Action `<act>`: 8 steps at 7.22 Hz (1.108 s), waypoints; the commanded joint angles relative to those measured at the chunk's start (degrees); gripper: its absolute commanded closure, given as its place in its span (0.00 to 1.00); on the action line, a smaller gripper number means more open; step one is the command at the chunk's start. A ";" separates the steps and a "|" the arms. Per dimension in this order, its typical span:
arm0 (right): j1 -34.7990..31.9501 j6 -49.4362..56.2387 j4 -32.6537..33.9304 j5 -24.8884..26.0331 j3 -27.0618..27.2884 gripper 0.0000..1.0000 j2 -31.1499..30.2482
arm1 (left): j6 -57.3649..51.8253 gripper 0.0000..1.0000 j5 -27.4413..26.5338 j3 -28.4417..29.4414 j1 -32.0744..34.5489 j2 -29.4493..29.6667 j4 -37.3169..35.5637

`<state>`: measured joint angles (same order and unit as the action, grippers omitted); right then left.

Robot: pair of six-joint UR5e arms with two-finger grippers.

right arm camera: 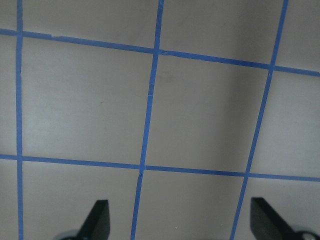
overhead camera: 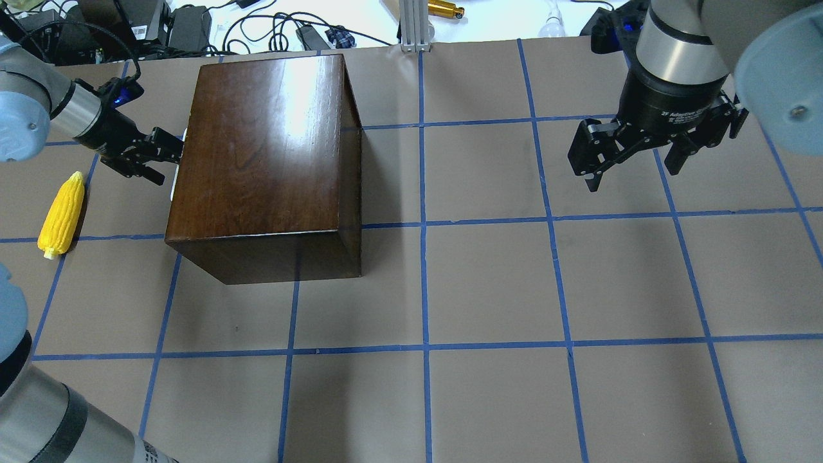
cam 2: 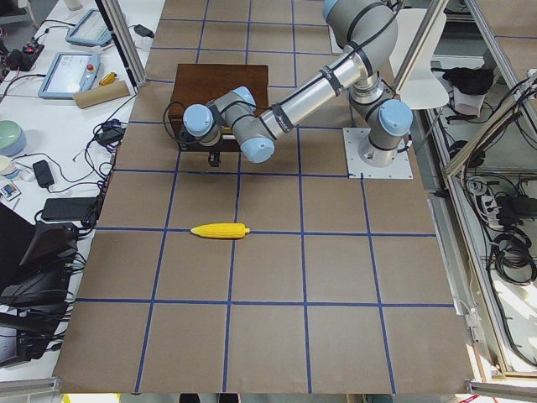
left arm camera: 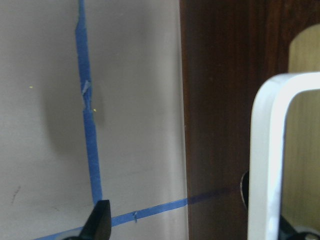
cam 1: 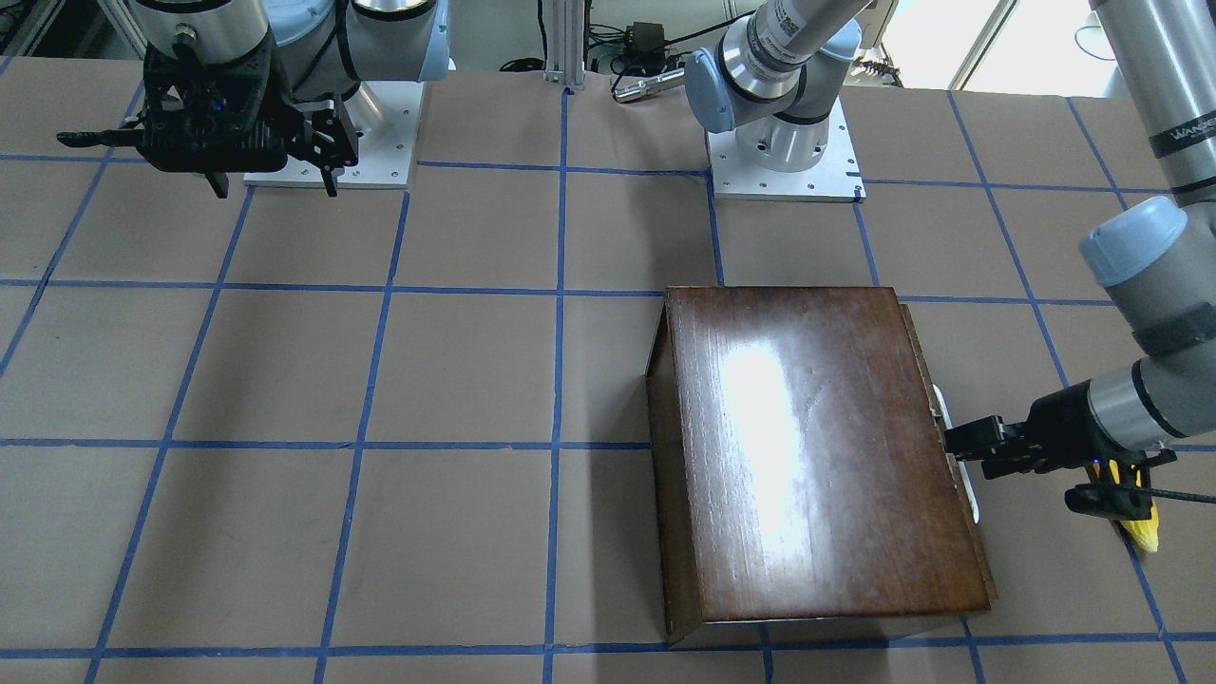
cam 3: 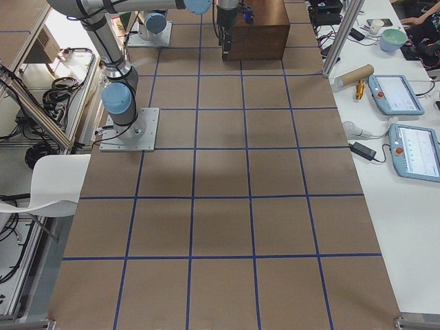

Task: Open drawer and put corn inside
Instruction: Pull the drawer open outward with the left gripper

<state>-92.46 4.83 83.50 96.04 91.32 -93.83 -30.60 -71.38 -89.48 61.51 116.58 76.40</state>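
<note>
The glossy dark-brown wooden box stands on the table's left half. Its drawer looks shut, and a white pull sticks out of the dark front panel. My left gripper is open and level with that pull; in the left wrist view the pull lies between the fingers, close to the right one. The yellow corn lies on the table beside the left arm, apart from the box; it also shows in the front-facing view. My right gripper is open and empty, hovering over the table's right half.
The brown table carries a blue tape grid. Cables and power bricks lie past the far edge behind the box. The arm bases stand on metal plates at the robot's side.
</note>
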 commanded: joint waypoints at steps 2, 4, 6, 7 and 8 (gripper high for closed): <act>0.00 0.00 0.00 -0.06 0.00 0.00 0.05 | -0.42 0.00 -0.34 0.00 -4.02 0.05 -0.20; 0.00 0.00 0.00 0.03 0.00 0.00 -0.04 | -0.51 0.00 -2.10 0.00 -5.77 0.05 -0.64; 0.00 0.00 0.00 0.03 0.00 0.00 -0.04 | -1.38 0.00 -2.19 0.09 -7.53 -0.04 -0.90; 0.00 0.00 0.00 0.03 0.00 0.00 -0.04 | -1.39 0.00 -2.19 0.53 -8.15 -0.04 -0.90; 0.00 0.00 0.00 0.03 0.00 0.00 -0.04 | -1.82 0.00 -2.19 1.05 -8.33 0.04 -0.90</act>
<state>-92.46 4.83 83.50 96.06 91.32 -93.86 -32.03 -73.58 -88.97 53.60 116.57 75.53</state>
